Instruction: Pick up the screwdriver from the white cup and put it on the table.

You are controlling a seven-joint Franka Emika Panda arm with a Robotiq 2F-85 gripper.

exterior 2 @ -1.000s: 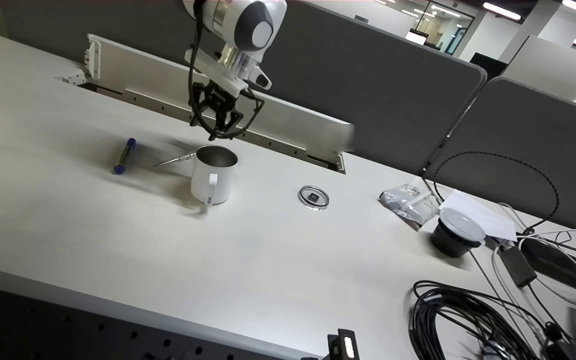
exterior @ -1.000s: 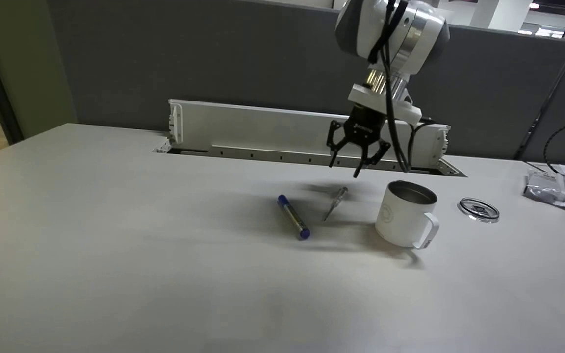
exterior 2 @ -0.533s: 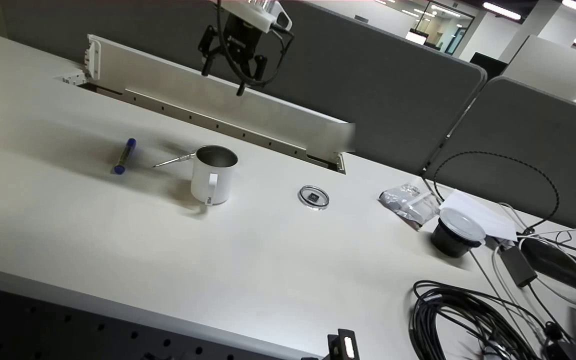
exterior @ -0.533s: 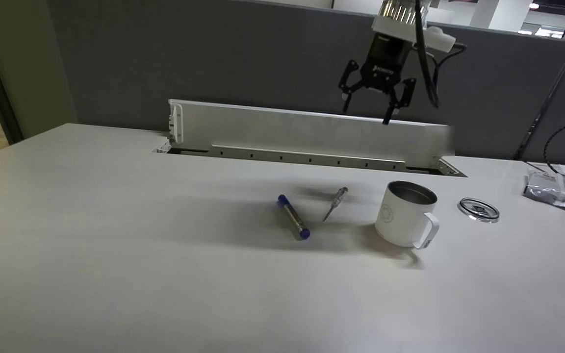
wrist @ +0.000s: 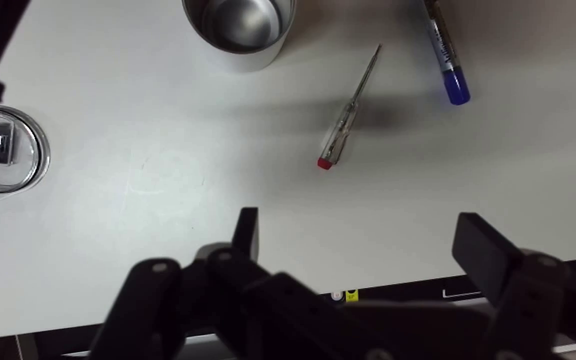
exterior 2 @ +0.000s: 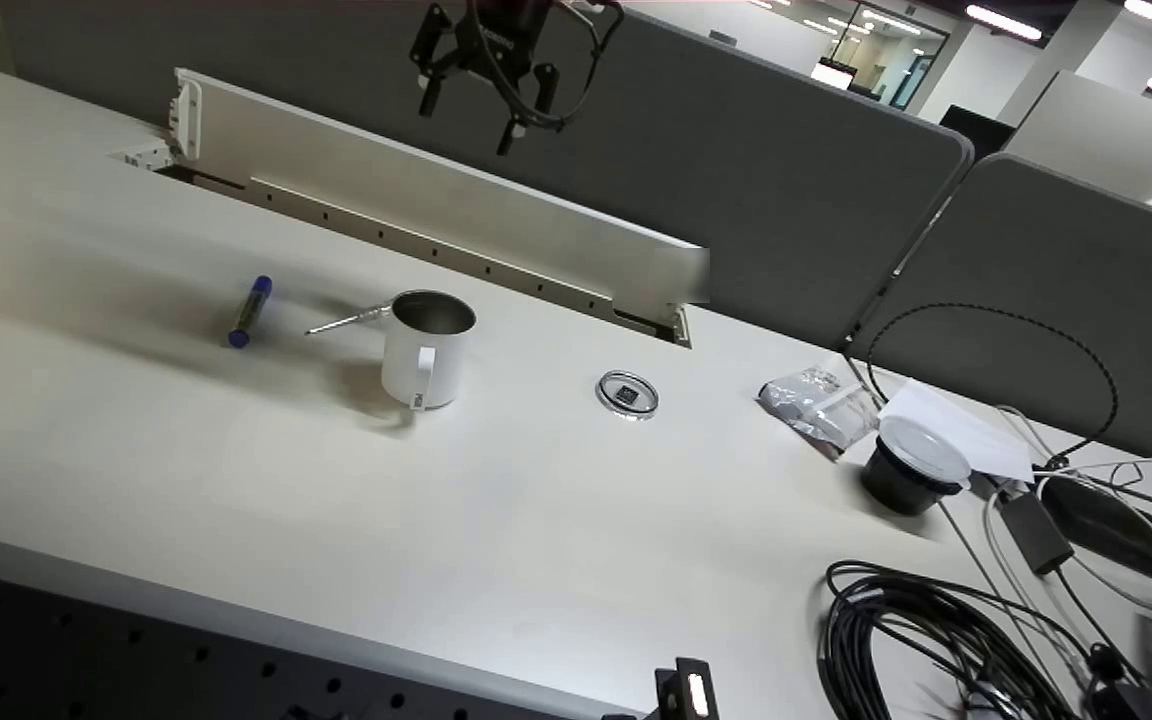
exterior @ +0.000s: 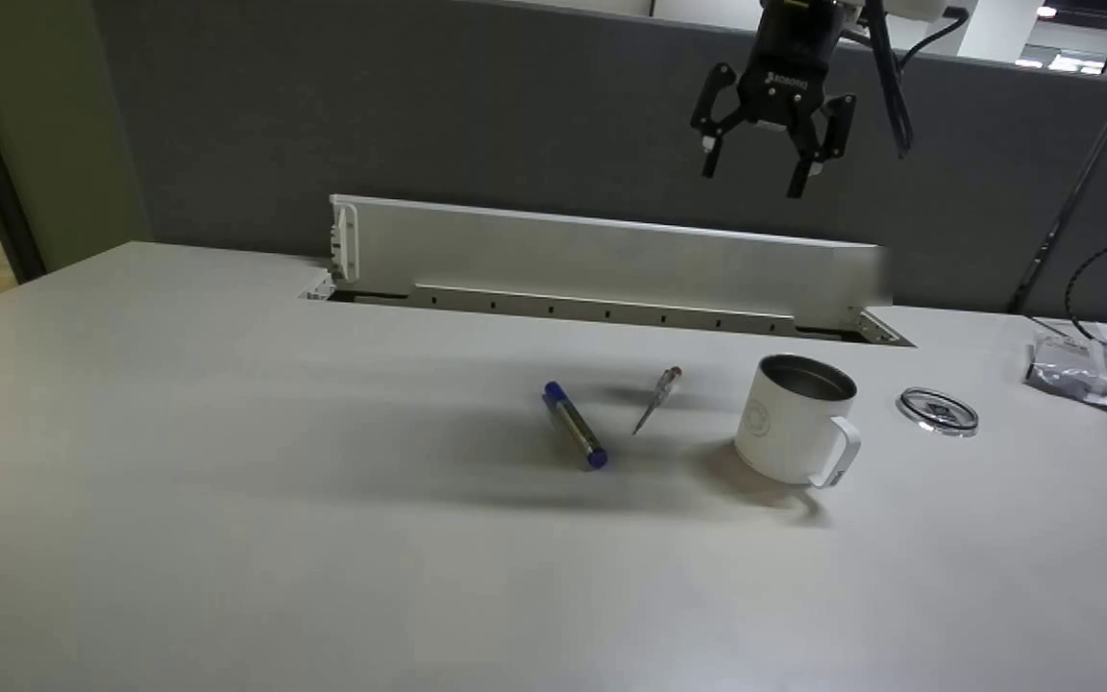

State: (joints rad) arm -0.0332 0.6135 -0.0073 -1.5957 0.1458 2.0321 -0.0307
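The screwdriver (exterior: 658, 396) is slim, with a clear handle, a red end and a thin metal shaft. It lies on the off-white table (exterior: 323, 577) and also shows in the other views (exterior 2: 348, 320) (wrist: 340, 129). The white cup (exterior: 779, 428) stands upright beside it, apart from it in the wrist view, with its handle toward the exterior cameras. In the wrist view the cup (wrist: 248, 60) looks empty inside. My gripper (exterior: 753, 175) is open and empty, high above the table, as the wrist view also shows (wrist: 358, 225).
A blue-capped pen (exterior: 576, 426) lies near the screwdriver. A round clear lid (exterior: 938, 411) lies beyond the cup. A long white slotted tray (exterior: 602, 261) runs along the far edge. A silver bag (exterior 2: 821, 405), black tub (exterior 2: 901, 485) and coiled cables (exterior 2: 876, 640) lie to one side.
My gripper has risen well above the table and shifted toward the right in both exterior views. It stays open. The screwdriver, cup and pen have not moved.
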